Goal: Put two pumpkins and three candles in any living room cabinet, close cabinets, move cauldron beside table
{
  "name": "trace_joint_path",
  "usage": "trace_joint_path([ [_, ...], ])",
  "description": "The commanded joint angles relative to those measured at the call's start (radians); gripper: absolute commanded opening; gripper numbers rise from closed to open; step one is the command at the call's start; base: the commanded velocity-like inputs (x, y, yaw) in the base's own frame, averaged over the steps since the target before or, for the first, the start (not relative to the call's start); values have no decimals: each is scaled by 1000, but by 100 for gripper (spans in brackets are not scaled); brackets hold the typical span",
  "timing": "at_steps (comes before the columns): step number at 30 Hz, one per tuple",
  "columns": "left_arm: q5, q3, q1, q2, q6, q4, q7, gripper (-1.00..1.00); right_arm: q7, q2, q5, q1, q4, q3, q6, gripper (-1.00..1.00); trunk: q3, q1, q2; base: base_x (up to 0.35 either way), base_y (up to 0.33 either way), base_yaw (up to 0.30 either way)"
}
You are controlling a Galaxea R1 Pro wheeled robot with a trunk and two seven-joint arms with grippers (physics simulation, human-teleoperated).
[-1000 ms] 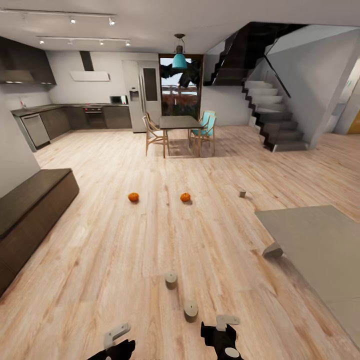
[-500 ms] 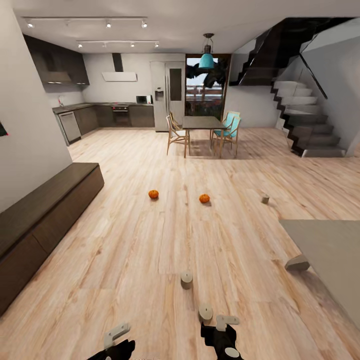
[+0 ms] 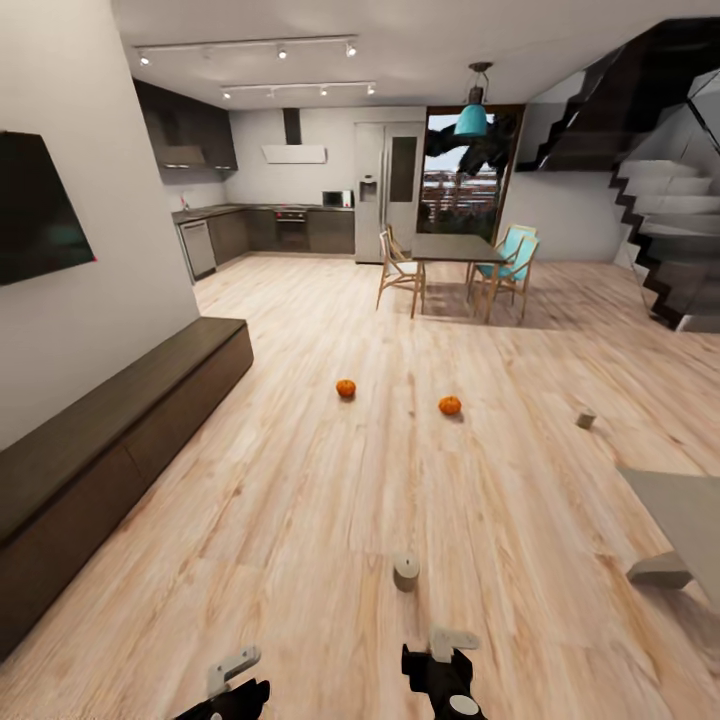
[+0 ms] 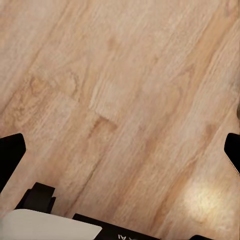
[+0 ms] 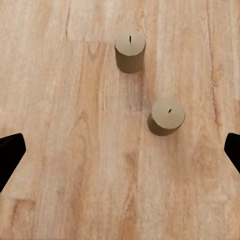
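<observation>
Orange pumpkins [image 3: 346, 388] [image 3: 450, 405] sit apart on the plank floor [image 3: 300, 500], well beyond a candle [image 3: 406, 571] ahead of the right gripper [image 3: 445, 668]. Two candles [image 5: 130, 50] [image 5: 166, 117] stand beneath its spread fingers. Left gripper [image 4: 120, 150] is open too, over bare floor.

A black TV [image 3: 40, 210] hangs on the off-white wall at the left, and light wood-plank floor [image 3: 300, 500] runs back to a dark kitchen [image 3: 270, 225] with a tall fridge [image 3: 388, 190]. A dining table [image 3: 455, 250] with wooden and teal chairs stands under a teal pendant lamp [image 3: 471, 118], with a dark staircase [image 3: 665, 240] at the right. A low grey table stands at the right edge, a slanted leg under it.
</observation>
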State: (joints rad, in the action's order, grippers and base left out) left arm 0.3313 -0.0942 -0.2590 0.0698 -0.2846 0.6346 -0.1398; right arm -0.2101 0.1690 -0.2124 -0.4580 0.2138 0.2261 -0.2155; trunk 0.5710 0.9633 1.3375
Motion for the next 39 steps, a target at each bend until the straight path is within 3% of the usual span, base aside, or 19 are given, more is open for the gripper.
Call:
trace_joint_path([
  [1, 11, -2, 0, 1, -5, 2, -4, 100, -5, 0, -10, -1, -1, 9, -4, 100, 1, 0, 0, 249, 0, 289],
  [8, 11, -2, 0, 1, -5, 2, -4, 100, -5, 0, -10, -1, -1, 9, -4, 100, 1, 0, 0, 153, 0, 289],
  [39, 12, -2, 0, 1, -5, 2, -4, 100, -5, 0, -10, -1, -1, 9, -4, 100, 1, 0, 0, 2, 0, 289],
])
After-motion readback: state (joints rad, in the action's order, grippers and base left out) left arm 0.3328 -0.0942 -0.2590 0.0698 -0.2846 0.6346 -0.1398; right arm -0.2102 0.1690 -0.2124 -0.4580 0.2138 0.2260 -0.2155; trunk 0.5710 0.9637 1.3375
